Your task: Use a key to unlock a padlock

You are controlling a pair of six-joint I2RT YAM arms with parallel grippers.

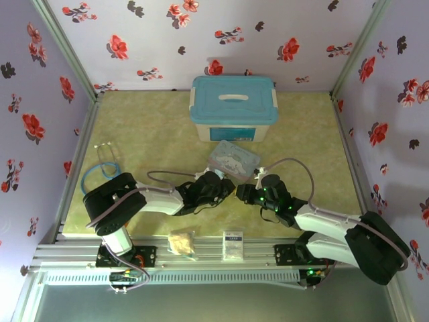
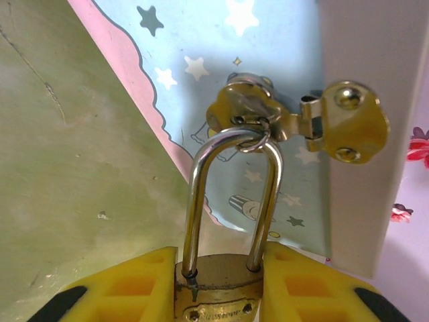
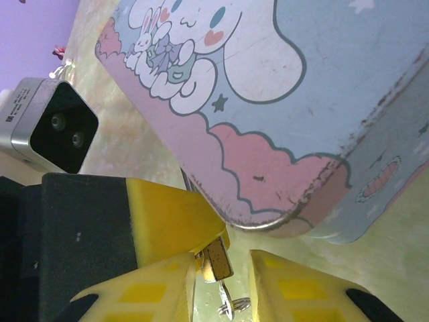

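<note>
In the left wrist view the small brass padlock (image 2: 216,295) sits between my left gripper's (image 2: 221,260) yellow fingers (image 2: 137,285), which are shut on its body. Its silver shackle (image 2: 196,194) loops through the gold hasp (image 2: 251,114) of the blue cartoon tin (image 2: 201,40). In the right wrist view the padlock's underside (image 3: 218,257) pokes out below a left finger (image 3: 171,215), and a thin key (image 3: 223,295) with a wire ring hangs from it. My right gripper (image 3: 223,298) is open, its fingers (image 3: 301,295) either side of the key without touching it. From above, both grippers (image 1: 226,188) (image 1: 243,194) meet in front of the tin (image 1: 233,161).
A white storage box with a teal lid (image 1: 233,107) stands behind the tin. A blue stethoscope (image 1: 100,173) lies at the left. A small packet (image 1: 181,243) and a white card (image 1: 232,245) rest on the front rail. The left wrist's camera (image 3: 53,127) is close beside my right fingers.
</note>
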